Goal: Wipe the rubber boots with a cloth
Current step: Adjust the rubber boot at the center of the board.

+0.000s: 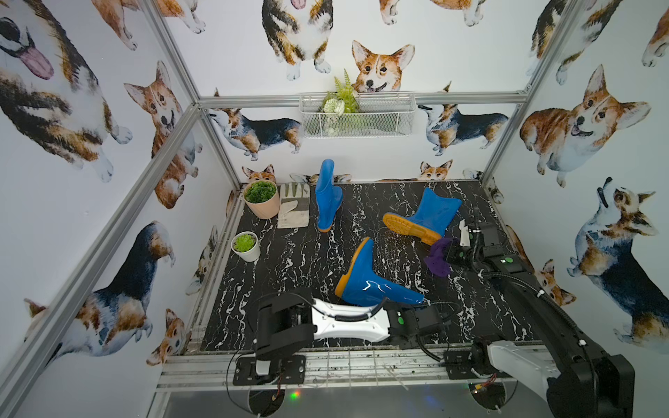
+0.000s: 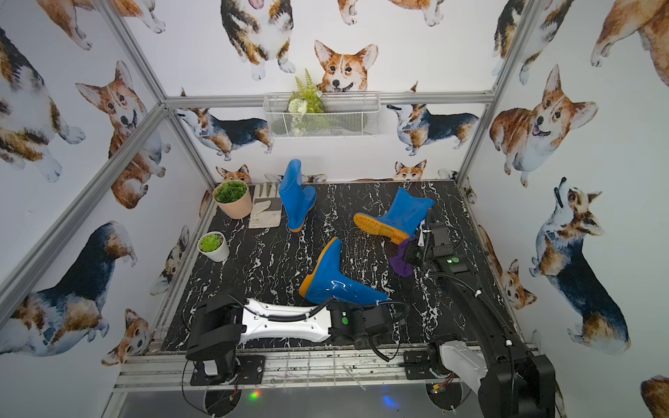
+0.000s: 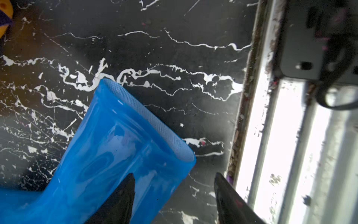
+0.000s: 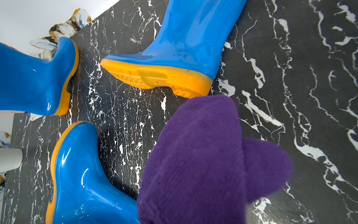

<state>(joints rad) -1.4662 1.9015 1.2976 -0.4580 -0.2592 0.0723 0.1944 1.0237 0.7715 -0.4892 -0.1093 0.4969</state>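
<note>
The left fingers (image 3: 124,197), spread apart, sit over the shaft of the near boot (image 3: 108,155). It lies on its side on the worktop (image 3: 174,48), mouth pointing ahead of them. The right fingers (image 1: 453,252) pinch the bunched cloth (image 1: 437,260). Just beyond it, the second boot (image 1: 429,213) lies sole toward them. The third boot (image 1: 327,195) stands upright, well apart.

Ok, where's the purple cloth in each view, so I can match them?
In a top view: cloth beside the orange sole of the far tipped boot.
In a top view: same spot.
Left wrist: purple sliver at the frame corner.
Right wrist: fills the foreground.
Shared landmark: that orange sole.
</note>
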